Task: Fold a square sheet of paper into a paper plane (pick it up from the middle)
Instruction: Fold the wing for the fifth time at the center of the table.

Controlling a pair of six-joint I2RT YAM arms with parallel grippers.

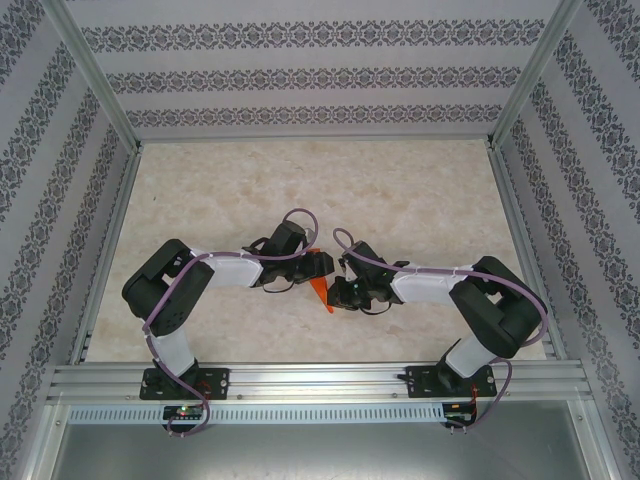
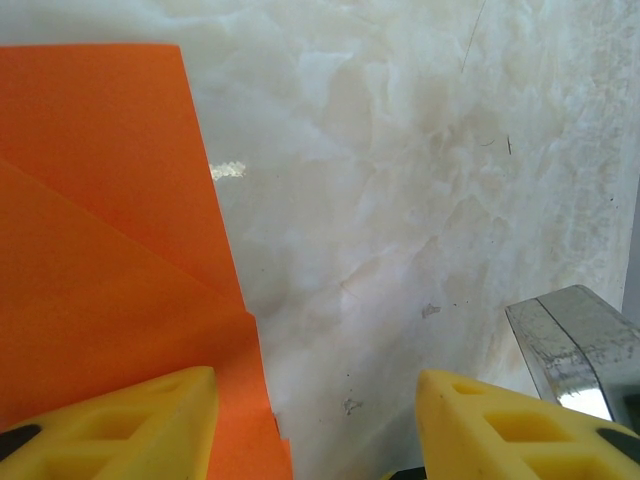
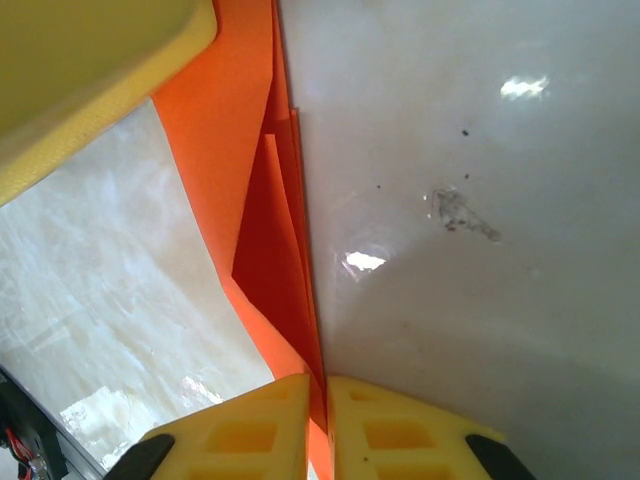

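- Table [image 1: 300, 190]: pale marble top; far half & both side strips lay bare, so the open room was beyond & to either side of the arms; near edge was bounded by the alu rail [image 1: 320, 380].
- Walls [image 1: 310, 70]: patterned panels w/ metal posts closed in the left, right & far edges.
- Left arm [image 1: 175, 285] & right arm [image 1: 490, 300]: both bent inward; wrists met near table centre, a bit toward the near side; little gap between them there.
- Orange paper [image 1: 320, 291]: folded, narrow & pointed in top view, tip toward the near edge, lying between the two wrists; in left wrist view [image 2: 90, 200] a diagonal crease crossed it & its right edge slanted down over the marble; in right wrist view [image 3: 275, 250] several layers showed edge-on w/ a darker inner fold.
- Right gripper [image 3: 318, 400]: fingers nearly together, pinching the paper's layered edge between them; bare marble on either side; seen at [image 1: 342, 293] from above.
- Left gripper [image 2: 315, 395]: fingers spread wide, holding nothing; one finger [image 2: 120, 425] overlapped the paper's lower corner, the other sat over bare table; can't tell if it touched the sheet.
- Yellow pad [image 3: 80, 70]: top-left in right wrist view, just beside the paper's upper edge.
- Shiny metal piece [image 2: 572, 345]: at the right edge of left wrist view, near the finger on that side.
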